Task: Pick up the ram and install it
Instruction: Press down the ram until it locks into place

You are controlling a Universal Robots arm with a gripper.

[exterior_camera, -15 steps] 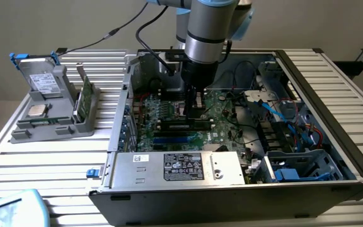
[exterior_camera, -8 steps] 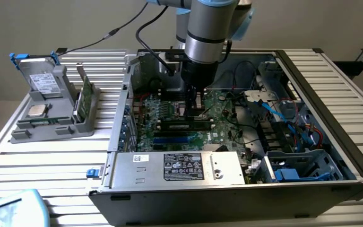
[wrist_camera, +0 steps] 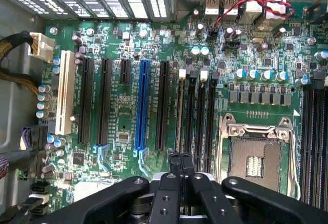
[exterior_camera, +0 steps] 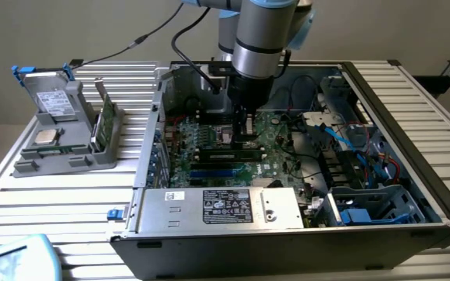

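The ram (exterior_camera: pixel 229 156) is a dark stick with a white label. It stands on edge in a black slot of the green motherboard (exterior_camera: pixel 276 146), just beside the processor socket (exterior_camera: pixel 225 134). In the wrist view its thin top edge (wrist_camera: pixel 180 114) runs along the slot that lines up with my fingertips. My gripper (exterior_camera: pixel 247 130) hangs straight down inside the open computer case, close over the stick. Its two black fingers (wrist_camera: pixel 177 165) are pressed together with nothing between them, and my gripper (wrist_camera: pixel 181 158) sits over one end of that slot.
The case walls (exterior_camera: pixel 150 134) surround the board. A silver power supply (exterior_camera: pixel 217 208) lies in front, with blue drive cages and cables (exterior_camera: pixel 365 170) at the exterior view's right. A grey holder (exterior_camera: pixel 61 146) with a taller green card (exterior_camera: pixel 104 120) stands outside the case. Several black and blue slots (wrist_camera: pixel 143 106) cross the board.
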